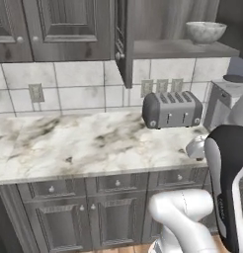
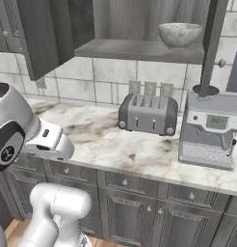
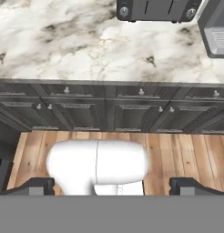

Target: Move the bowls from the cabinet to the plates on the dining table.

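Note:
One grey-white marbled bowl (image 1: 206,30) (image 2: 179,34) stands on the inner shelf of the dark wood-grain cabinet (image 1: 182,48) (image 2: 139,49), near the shelf's right end. The cabinet doors (image 1: 123,39) (image 2: 212,43) are swung open. My gripper (image 3: 114,185) is open and holds nothing, its two dark fingertips (image 3: 36,184) far apart. It hangs low in front of the counter, well below the shelf, and points down at the counter edge and the floor. The plates and the dining table are out of view.
A grey four-slot toaster (image 1: 173,109) (image 2: 148,115) sits on the marble counter (image 1: 69,143) under the shelf. A coffee machine (image 2: 209,130) stands to its right. Low grey drawers (image 3: 109,109) and a wooden floor (image 3: 177,154) lie below.

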Robot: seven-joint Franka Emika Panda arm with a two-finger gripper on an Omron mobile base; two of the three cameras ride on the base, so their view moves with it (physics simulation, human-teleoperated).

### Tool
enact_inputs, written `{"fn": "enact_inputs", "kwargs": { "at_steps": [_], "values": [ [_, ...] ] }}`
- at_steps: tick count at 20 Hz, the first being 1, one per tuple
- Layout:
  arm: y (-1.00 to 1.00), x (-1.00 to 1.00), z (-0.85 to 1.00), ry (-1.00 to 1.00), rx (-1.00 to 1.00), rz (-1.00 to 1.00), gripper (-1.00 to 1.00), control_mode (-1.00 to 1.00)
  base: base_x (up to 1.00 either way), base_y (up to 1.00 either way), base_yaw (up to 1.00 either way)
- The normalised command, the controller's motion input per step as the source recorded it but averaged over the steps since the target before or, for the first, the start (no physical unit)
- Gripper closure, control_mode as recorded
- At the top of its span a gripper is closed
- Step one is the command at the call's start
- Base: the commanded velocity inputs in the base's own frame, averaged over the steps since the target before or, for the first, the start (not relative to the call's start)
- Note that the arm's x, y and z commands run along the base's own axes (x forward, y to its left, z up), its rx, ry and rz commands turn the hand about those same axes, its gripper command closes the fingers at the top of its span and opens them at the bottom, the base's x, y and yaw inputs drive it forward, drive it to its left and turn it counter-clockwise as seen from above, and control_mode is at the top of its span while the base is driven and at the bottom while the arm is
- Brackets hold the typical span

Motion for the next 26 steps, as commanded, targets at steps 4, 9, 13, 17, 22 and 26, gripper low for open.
{"fn": "enact_inputs", "kwargs": {
  "at_steps": [4, 9, 13, 17, 22, 26],
  "values": [
    [0.0, 0.0, 0.0, 0.0, 0.0, 0.0, -1.0, 1.0, 0.26, 0.01, -0.16],
    [0.0, 0.0, 0.0, 0.0, 0.0, 0.0, -1.0, 1.0, 0.86, 0.0, -0.21],
    [0.0, 0.0, 0.0, 0.0, 0.0, 0.0, -1.0, 1.0, 1.0, -0.06, -0.24],
    [0.0, 0.0, 0.0, 0.0, 0.0, 0.0, -1.0, 1.0, 0.96, -0.01, -0.17],
    [0.0, 0.0, 0.0, 0.0, 0.0, 0.0, -1.0, 1.0, 0.08, 0.0, 0.0],
    [0.0, 0.0, 0.0, 0.0, 0.0, 0.0, -1.0, 1.0, 0.0, 0.0, 0.0]
  ]
}}
